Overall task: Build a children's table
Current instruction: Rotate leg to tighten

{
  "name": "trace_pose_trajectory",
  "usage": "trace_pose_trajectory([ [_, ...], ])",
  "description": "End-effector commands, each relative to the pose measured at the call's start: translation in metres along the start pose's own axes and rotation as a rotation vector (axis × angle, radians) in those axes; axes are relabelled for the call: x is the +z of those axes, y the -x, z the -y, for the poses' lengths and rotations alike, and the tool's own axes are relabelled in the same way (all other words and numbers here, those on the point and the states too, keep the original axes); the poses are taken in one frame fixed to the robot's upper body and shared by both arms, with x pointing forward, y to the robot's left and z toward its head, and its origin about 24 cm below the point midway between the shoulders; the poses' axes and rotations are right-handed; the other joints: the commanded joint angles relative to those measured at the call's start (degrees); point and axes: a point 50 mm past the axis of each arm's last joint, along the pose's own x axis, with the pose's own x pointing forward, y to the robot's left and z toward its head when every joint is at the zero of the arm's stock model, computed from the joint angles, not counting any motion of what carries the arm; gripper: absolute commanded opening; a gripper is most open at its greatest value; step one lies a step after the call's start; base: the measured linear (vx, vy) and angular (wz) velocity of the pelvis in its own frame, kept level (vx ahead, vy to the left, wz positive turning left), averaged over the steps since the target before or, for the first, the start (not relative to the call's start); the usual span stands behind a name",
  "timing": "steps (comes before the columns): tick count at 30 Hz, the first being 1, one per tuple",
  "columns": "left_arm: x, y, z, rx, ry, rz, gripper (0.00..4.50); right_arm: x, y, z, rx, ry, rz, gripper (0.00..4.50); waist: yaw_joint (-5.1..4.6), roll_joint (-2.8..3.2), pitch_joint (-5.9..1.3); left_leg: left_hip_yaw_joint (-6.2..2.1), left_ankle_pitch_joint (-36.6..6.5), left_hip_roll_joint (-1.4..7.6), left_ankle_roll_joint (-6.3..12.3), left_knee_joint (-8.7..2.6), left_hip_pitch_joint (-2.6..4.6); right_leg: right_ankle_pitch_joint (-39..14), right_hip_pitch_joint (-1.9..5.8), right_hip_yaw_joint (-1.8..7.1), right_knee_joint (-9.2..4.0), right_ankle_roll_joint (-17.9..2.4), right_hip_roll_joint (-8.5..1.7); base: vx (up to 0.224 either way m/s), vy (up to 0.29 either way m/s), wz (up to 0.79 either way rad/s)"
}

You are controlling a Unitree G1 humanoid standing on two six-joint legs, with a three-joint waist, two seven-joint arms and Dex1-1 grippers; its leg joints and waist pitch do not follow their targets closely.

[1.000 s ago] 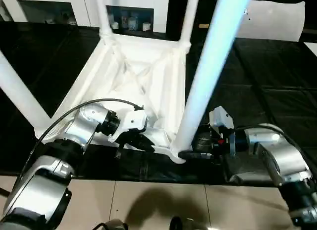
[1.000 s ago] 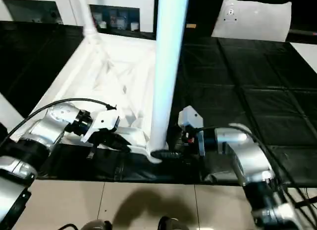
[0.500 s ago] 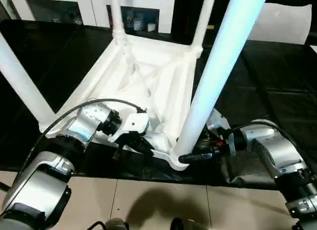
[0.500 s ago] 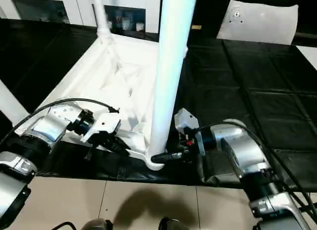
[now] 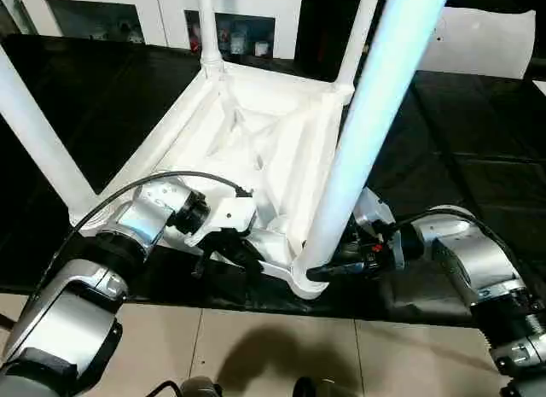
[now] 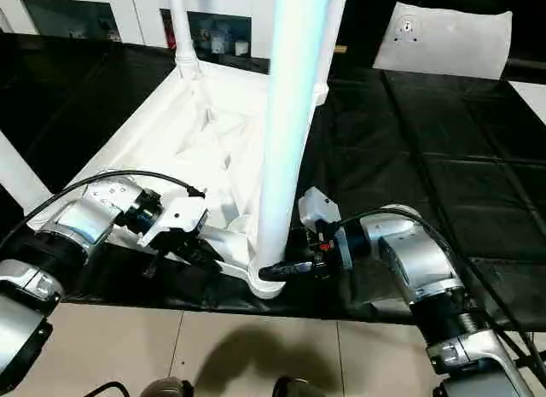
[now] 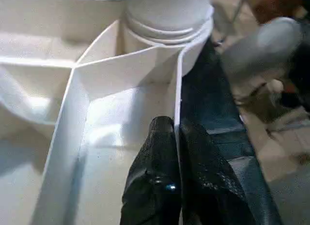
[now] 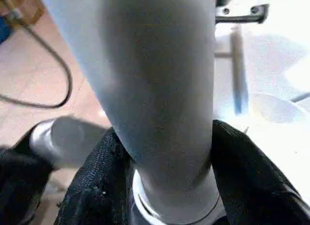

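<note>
Now, near leg (image 8: 160, 89) between right pincer (image 8: 164, 186) fingers, above corner socket (image 5: 309, 282)

Left end effector (image 7: 175, 138) pinched closed; right end effector (image 8: 164, 152) clamped, both tilted downward.

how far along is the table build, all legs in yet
Nearly done. The tabletop lies upside down with all four legs standing in its corner sockets. In hand: the right gripper is shut around the base of the near leg at its socket, while the left gripper pinches the tabletop's near rim. Left: finish seating that leg, then turn the table upright.
</note>
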Motion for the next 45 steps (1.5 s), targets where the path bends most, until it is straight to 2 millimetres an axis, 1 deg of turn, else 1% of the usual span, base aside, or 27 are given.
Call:
trace_pose_trajectory([
  [1,-0.001,-0.012,-0.002,0.079,0.052,0.007,0.00,-0.007,-0.013,0.002,-0.138,-0.048,0.035,2.04,-0.32,-0.38,-3.32,0.01,-5.6,2.09,4.11,-3.35,-0.04,-15.9,3.86,2.94,-3.64,-10.6,-4.75,0.000,0.000,0.00],
  [2,-0.001,-0.013,-0.002,0.097,0.063,0.017,0.00,-0.008,-0.015,0.002,-0.168,-0.062,0.039,2.03,-0.52,-0.31,-2.82,-0.10,-7.8,2.00,3.25,-3.58,0.08,-21.9,3.56,2.93,-4.47,-8.9,-4.84,0.000,0.000,0.00],
  [3,-0.001,-0.014,-0.002,0.121,0.077,0.027,0.00,-0.011,-0.018,0.002,-0.205,-0.078,0.042,2.02,-0.76,-0.35,-2.74,-0.29,-8.7,2.08,2.54,-3.70,0.01,-24.0,3.68,2.97,-4.42,-8.1,-4.93,0.000,0.000,0.00],
  [4,0.001,-0.017,-0.003,0.184,0.111,0.047,0.00,-0.016,-0.024,0.002,-0.288,-0.112,0.040,2.01,-1.02,-0.44,-2.27,-0.45,-10.5,1.89,1.84,-4.02,0.19,-30.3,3.38,2.84,-5.30,-6.0,-4.93,0.000,0.000,0.00],
  [6,0.001,-0.017,-0.004,0.191,0.115,0.051,0.00,-0.016,-0.025,0.002,-0.297,-0.117,0.041,2.00,-1.59,-0.47,-2.10,-0.72,-12.4,1.68,1.27,-4.16,0.37,-36.2,3.27,2.65,-5.99,-3.8,-5.02,0.000,0.000,0.00],
  [7,0.005,-0.022,-0.005,0.249,0.149,0.078,0.00,-0.018,-0.034,0.002,-0.371,-0.155,0.048,1.99,-2.34,-0.61,-2.16,-1.02,-13.0,1.60,0.93,-4.24,0.35,-39.2,3.30,2.41,-6.45,-2.1,-5.09,0.000,0.000,0.00],
  [9,0.014,-0.033,-0.008,0.318,0.191,0.125,0.00,-0.017,-0.050,0.003,-0.472,-0.205,0.062,1.99,-3.16,-0.81,-2.03,-1.09,-13.3,1.51,0.84,-4.34,0.32,-39.8,3.04,2.26,-6.83,-1.6,-4.93,0.000,0.000,0.00],
  [11,0.022,-0.041,-0.011,0.359,0.220,0.155,0.00,-0.016,-0.061,0.005,-0.542,-0.239,0.070,1.98,-3.76,-0.53,-1.84,-1.23,-14.9,1.24,0.70,-4.20,0.59,-42.6,2.66,2.02,-7.36,-0.7,-4.95,0.000,0.000,0.00],
  [12,0.027,-0.047,-0.012,0.385,0.237,0.172,0.00,-0.014,-0.068,0.006,-0.583,-0.256,0.072,1.97,-4.03,-0.62,-1.79,-1.19,-15.5,1.23,0.71,-4.16,0.73,-43.2,2.45,1.96,-7.58,-0.6,-4.85,0.000,0.000,0.00],
  [14,0.039,-0.059,-0.018,0.444,0.262,0.200,0.00,-0.007,-0.084,0.010,-0.672,-0.290,0.094,1.96,-4.58,-0.40,-1.86,-1.35,-16.6,1.16,0.86,-4.14,1.05,-43.2,2.25,1.64,-8.00,-0.6,-4.85,0.000,0.000,0.00],
  [16,0.049,-0.070,-0.022,0.488,0.272,0.206,0.00,0.002,-0.097,0.014,-0.742,-0.323,0.129,1.95,-5.11,-0.25,-1.93,-1.55,-17.4,1.39,1.04,-4.46,1.01,-40.5,2.47,1.49,-8.01,-1.1,-4.84,0.000,0.000,0.00],
  [19,0.056,-0.080,-0.025,0.516,0.264,0.186,0.00,0.011,-0.108,0.017,-0.815,-0.341,0.136,1.95,-5.26,0.00,-1.83,-1.49,-18.8,1.50,1.51,-4.71,1.27,-38.3,2.29,1.57,-8.12,-1.6,-4.71,0.000,0.000,0.00],
  [23,0.058,-0.085,-0.027,0.537,0.252,0.142,0.00,0.018,-0.111,0.021,-0.881,-0.367,0.173,1.95,-5.38,0.09,-1.95,-1.59,-18.9,1.66,1.42,-5.12,1.03,-34.6,2.51,2.11,-7.69,-2.2,-4.89,0.000,0.000,0.00],
  [24,0.057,-0.086,-0.027,0.539,0.254,0.138,0.00,0.018,-0.111,0.021,-0.889,-0.368,0.182,2.50,-5.34,0.07,-1.96,-1.51,-18.6,1.71,1.67,-5.19,1.01,-33.1,2.51,2.33,-7.49,-2.6,-4.82,0.000,0.000,0.00],
  [27,0.050,-0.082,-0.024,0.525,0.245,0.117,0.00,0.017,-0.099,0.022,-0.910,-0.362,0.210,2.64,-5.12,0.09,-2.08,-1.20,-16.7,1.78,2.18,-5.23,0.88,-29.6,2.65,2.78,-7.07,-3.9,-4.83,0.000,0.000,0.00],
  [29,0.045,-0.079,-0.022,0.506,0.236,0.115,0.00,0.014,-0.090,0.023,-0.919,-0.339,0.209,2.92,-4.91,0.13,-2.19,-1.06,-15.3,1.89,2.31,-5.22,0.86,-27.5,2.74,2.98,-6.76,-4.7,-4.87,0.000,0.000,0.00],
  [30,0.037,-0.073,-0.019,0.481,0.228,0.109,0.00,0.011,-0.077,0.022,-0.901,-0.280,0.207,3.06,-4.76,0.29,-2.23,-0.97,-14.9,1.93,2.45,-5.21,0.86,-26.0,2.86,3.05,-6.66,-5.2,-4.80,0.000,0.000,0.00],
  [31,0.034,-0.071,-0.018,0.468,0.220,0.108,0.00,0.010,-0.071,0.022,-0.896,-0.260,0.204,3.06,-4.67,0.16,-2.37,-0.87,-14.1,1.95,2.88,-5.12,0.72,-23.8,3.10,3.14,-6.38,-5.7,-4.85,0.000,0.000,0.00],
  [33,0.032,-0.069,-0.017,0.461,0.214,0.108,0.00,0.009,-0.068,0.022,-0.894,-0.250,0.202,3.37,-4.71,0.09,-2.50,-0.74,-12.1,1.98,3.35,-5.05,0.50,-20.8,3.31,3.20,-5.85,-7.0,-4.73,0.000,0.000,0.00],
  [35,0.025,-0.062,-0.015,0.432,0.197,0.100,0.00,0.008,-0.053,0.018,-0.820,-0.194,0.198,3.46,-4.59,0.04,-2.64,-0.56,-11.2,1.97,3.79,-4.83,0.53,-19.9,3.42,3.30,-5.72,-7.9,-4.81,0.000,0.000,0.00],
  [37,0.020,-0.055,-0.012,0.393,0.142,0.105,0.00,0.004,-0.036,0.013,-0.734,-0.140,0.169,3.70,-4.18,-0.43,-2.61,-0.33,-10.2,1.75,5.54,-4.42,0.40,-19.7,3.56,3.44,-5.67,-7.9,-4.66,0.000,0.000,0.00],
  [38,0.017,-0.052,-0.010,0.367,0.137,0.107,0.00,0.002,-0.026,0.012,-0.708,-0.119,0.150,3.83,-4.11,-0.44,-2.63,-0.25,-9.6,1.81,5.81,-4.34,0.41,-19.2,3.48,3.55,-5.50,-8.1,-4.68,0.000,0.000,0.00],
  [39,0.015,-0.049,-0.008,0.344,0.126,0.107,0.00,0.001,-0.018,0.011,-0.689,-0.102,0.138,3.83,-3.91,-0.42,-2.91,-0.27,-7.8,1.79,6.28,-4.27,0.08,-17.8,3.87,3.47,-5.07,-8.6,-4.84,0.000,0.000,0.00],
  [40,0.013,-0.047,-0.006,0.318,0.107,0.103,0.00,0.000,-0.012,0.011,-0.677,-0.092,0.126,4.04,-3.59,-0.43,-3.15,-0.16,-5.8,1.84,6.50,-4.11,0.05,-15.1,3.93,3.48,-4.70,-9.3,-4.75,0.000,0.000,0.00],
  [42,0.011,-0.044,-0.005,0.294,0.093,0.091,0.00,0.000,-0.005,0.011,-0.656,-0.079,0.119,4.13,-3.20,-0.55,-3.27,-0.03,-3.6,1.64,7.04,-3.83,-0.06,-11.5,3.98,3.49,-4.27,-10.0,-4.57,0.000,0.000,0.00],
  [44,0.008,-0.038,-0.002,0.239,0.070,0.082,0.00,0.001,0.008,0.009,-0.596,-0.052,0.107,4.22,-2.91,-0.51,-3.08,0.08,-3.4,1.73,7.40,-3.74,0.01,-10.1,3.77,3.53,-3.99,-10.8,-4.49,0.000,0.000,0.00],
  [45,0.008,-0.034,0.000,0.201,0.062,0.090,0.00,0.003,0.015,0.007,-0.546,-0.035,0.099,4.31,-2.86,-0.45,-3.21,0.04,-3.7,1.75,7.35,-3.72,0.03,-10.3,3.99,3.36,-3.88,-11.0,-4.42,0.000,0.000,0.00],
])
